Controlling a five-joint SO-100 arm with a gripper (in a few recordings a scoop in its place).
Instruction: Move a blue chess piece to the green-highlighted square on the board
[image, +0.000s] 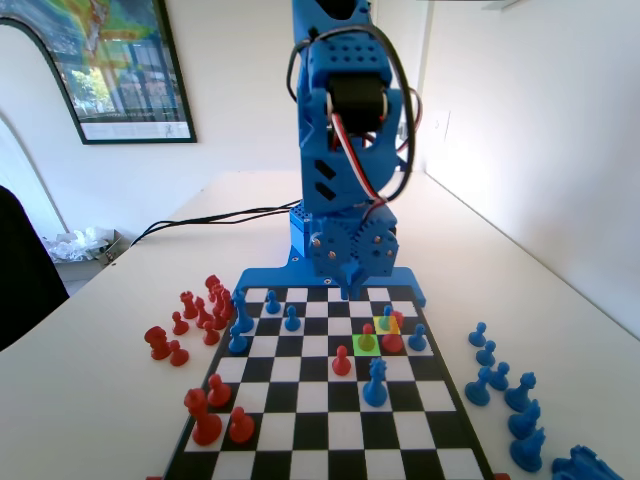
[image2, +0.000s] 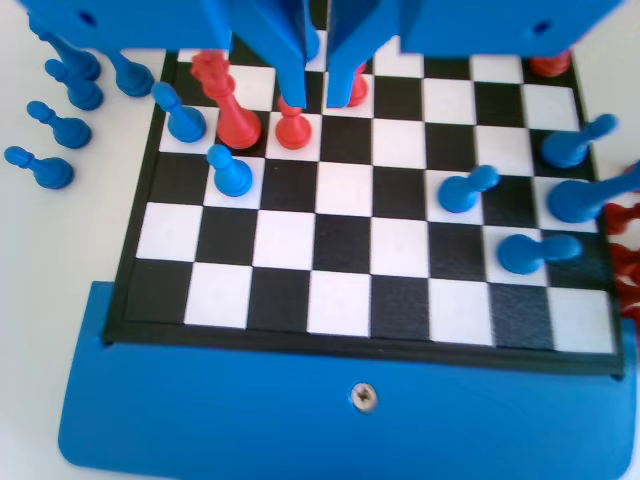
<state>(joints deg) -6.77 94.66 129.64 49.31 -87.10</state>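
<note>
Bright daylight, soft wrist-view blur

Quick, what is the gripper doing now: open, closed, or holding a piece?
Gripper: barely open and empty. In the wrist view its jaws hang almost together over the board, with only a narrow gap and no piece between them.

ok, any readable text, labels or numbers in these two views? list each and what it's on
None can be read.
Framed poster on the wall, fixed view: a pale strip runs along its bottom edge, any print there too small and blurred to read.
The board, the chess pieces and the blue arm: no lettering, square labels or brand marks visible in either view.
</note>
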